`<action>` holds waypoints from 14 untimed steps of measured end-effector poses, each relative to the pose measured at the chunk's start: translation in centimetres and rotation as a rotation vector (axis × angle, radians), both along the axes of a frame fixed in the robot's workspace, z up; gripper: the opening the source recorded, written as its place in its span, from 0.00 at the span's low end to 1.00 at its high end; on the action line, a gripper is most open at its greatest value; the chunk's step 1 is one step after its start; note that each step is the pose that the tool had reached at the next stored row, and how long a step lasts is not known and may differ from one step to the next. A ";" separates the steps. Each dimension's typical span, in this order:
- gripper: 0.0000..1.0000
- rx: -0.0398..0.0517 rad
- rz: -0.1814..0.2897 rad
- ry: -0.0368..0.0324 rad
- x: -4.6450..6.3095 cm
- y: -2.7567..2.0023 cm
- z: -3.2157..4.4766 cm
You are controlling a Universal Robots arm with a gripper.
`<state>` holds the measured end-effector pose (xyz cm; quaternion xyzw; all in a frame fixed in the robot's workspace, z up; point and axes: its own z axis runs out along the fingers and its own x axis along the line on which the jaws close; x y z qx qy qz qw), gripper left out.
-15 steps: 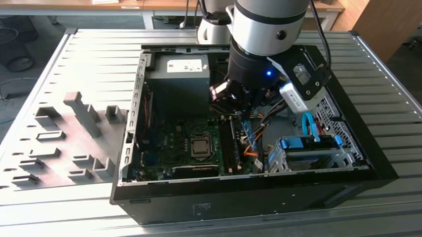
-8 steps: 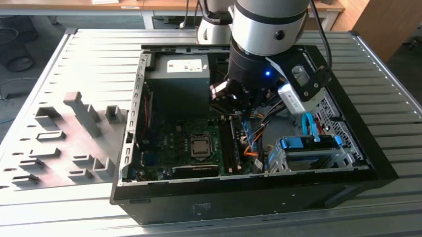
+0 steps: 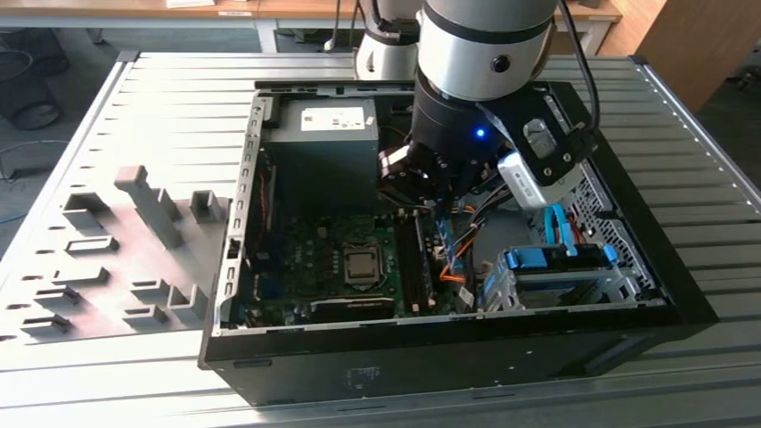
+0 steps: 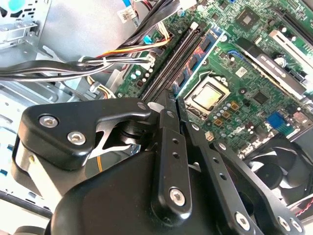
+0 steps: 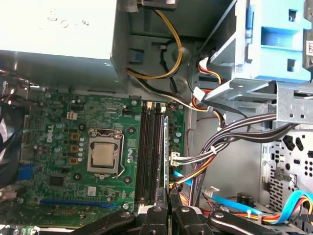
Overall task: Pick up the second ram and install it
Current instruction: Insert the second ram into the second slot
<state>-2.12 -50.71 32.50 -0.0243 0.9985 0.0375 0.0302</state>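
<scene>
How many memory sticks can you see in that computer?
1: the second ram, held on edge by the gripper, right beside the dark slots on the motherboard. Another could sit hidden in those slots; I cannot tell.

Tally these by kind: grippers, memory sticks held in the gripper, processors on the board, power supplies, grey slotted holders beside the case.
gripper: 1
second ram, held in the gripper: 1
processor: 1
power supply: 1
grey slotted holders: about 10
Total: about 14
</scene>
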 end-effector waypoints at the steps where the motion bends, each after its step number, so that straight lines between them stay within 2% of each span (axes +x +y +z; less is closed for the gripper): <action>1: 0.14 -0.0001 -0.006 0.0000 0.0 0.00 0.00; 4: 0.14 -0.0001 -0.016 -0.0001 0.0 0.00 -0.01; 7: 0.14 0.0009 -0.060 0.0001 0.0 0.00 -0.04; 8: 0.14 0.0053 -0.069 0.0003 0.0 -0.01 -0.04; 11: 0.14 0.0383 -0.085 0.0013 0.0 0.00 -0.05; 13: 0.14 0.0462 -0.088 0.0016 -0.1 0.00 -0.07; 14: 0.14 0.0465 -0.089 0.0015 -0.1 0.01 -0.08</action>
